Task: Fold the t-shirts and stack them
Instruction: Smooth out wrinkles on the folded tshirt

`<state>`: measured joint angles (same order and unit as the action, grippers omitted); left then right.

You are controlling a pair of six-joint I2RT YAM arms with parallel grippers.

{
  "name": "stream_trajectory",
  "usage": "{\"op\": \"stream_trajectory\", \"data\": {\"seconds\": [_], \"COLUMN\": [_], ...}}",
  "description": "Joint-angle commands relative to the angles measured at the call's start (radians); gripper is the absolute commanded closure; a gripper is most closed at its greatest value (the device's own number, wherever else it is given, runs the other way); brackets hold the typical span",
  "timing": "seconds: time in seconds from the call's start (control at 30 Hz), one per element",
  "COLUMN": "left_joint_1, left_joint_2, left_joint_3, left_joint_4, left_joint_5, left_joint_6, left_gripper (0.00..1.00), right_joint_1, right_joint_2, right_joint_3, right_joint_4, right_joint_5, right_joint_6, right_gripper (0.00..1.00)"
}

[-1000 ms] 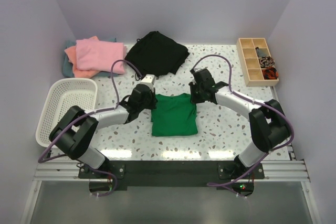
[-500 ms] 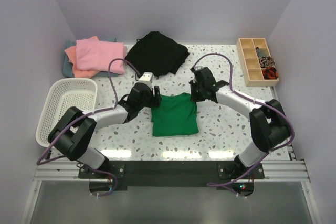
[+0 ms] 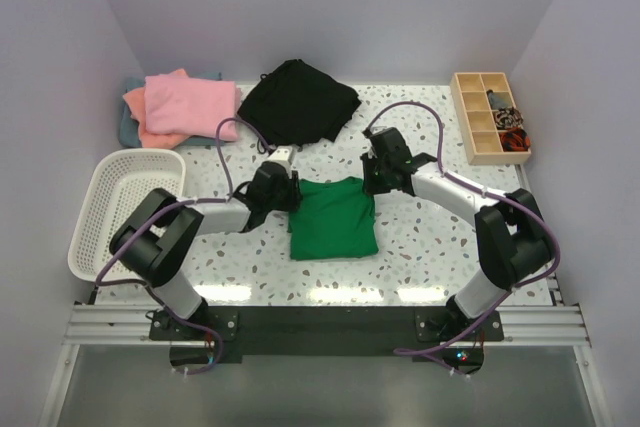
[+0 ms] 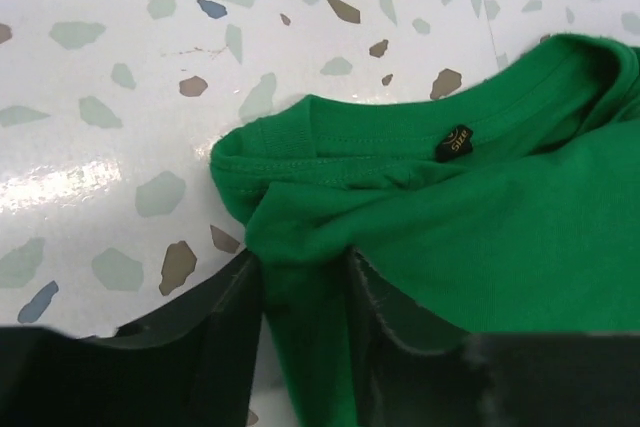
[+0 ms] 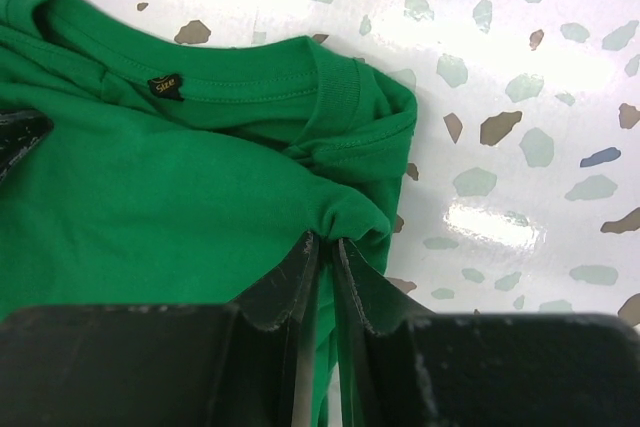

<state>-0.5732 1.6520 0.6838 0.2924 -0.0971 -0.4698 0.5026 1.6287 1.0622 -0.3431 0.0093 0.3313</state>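
Note:
A bright green t-shirt [image 3: 333,219] lies folded into a rectangle on the table's middle, collar at the far edge. My left gripper [image 3: 291,191] is at its far left corner. In the left wrist view its jaws [image 4: 303,277] stand apart, open, with a loose fold of green cloth [image 4: 300,237] between them. My right gripper [image 3: 375,185] is at the far right corner, shut on a pinched bunch of the shirt [image 5: 350,212] in the right wrist view [image 5: 327,242]. More t-shirts, pink on salmon-orange on grey-teal, sit stacked [image 3: 180,107] at the far left.
A black garment [image 3: 298,100] lies crumpled at the far middle. A white mesh basket [image 3: 140,154] stands on the left side. A wooden compartment box [image 3: 488,117] with small items sits at the far right. Purple walls close in the table.
My left gripper's jaws went from shut to apart at the shirt's far left corner. The right gripper has kept its pinch and place.

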Motion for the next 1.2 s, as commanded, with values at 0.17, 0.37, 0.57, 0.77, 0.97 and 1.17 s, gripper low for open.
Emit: {"op": "stream_trajectory", "data": {"seconds": [0.17, 0.37, 0.57, 0.77, 0.97, 1.17], "left_joint_1": [0.009, 0.022, 0.058, 0.095, 0.116, 0.116], "left_joint_2": [-0.086, -0.149, -0.052, 0.109, 0.046, -0.055], "left_joint_3": [0.023, 0.040, 0.075, 0.134, 0.117, 0.048], "left_joint_4": [0.036, 0.019, 0.059, 0.093, 0.065, 0.022], "left_joint_5": [0.004, -0.032, -0.018, -0.013, -0.064, 0.005], "left_joint_6": [-0.012, 0.008, 0.010, 0.011, 0.013, -0.023], "left_gripper": [0.95, 1.00, 1.00, 0.70, 0.15, 0.12], "right_joint_1": [-0.010, -0.022, -0.029, -0.045, -0.073, -0.114], "right_joint_2": [-0.033, -0.003, 0.111, 0.261, 0.159, 0.067], "right_joint_3": [0.024, 0.058, 0.128, 0.217, 0.183, 0.111], "right_joint_4": [0.035, 0.056, 0.087, 0.144, 0.173, 0.096], "right_joint_5": [0.021, 0.026, 0.069, 0.135, 0.182, 0.138], "right_joint_6": [-0.031, -0.028, -0.026, -0.029, -0.057, -0.072], "right_gripper": [0.95, 0.99, 0.99, 0.74, 0.37, 0.33]}}
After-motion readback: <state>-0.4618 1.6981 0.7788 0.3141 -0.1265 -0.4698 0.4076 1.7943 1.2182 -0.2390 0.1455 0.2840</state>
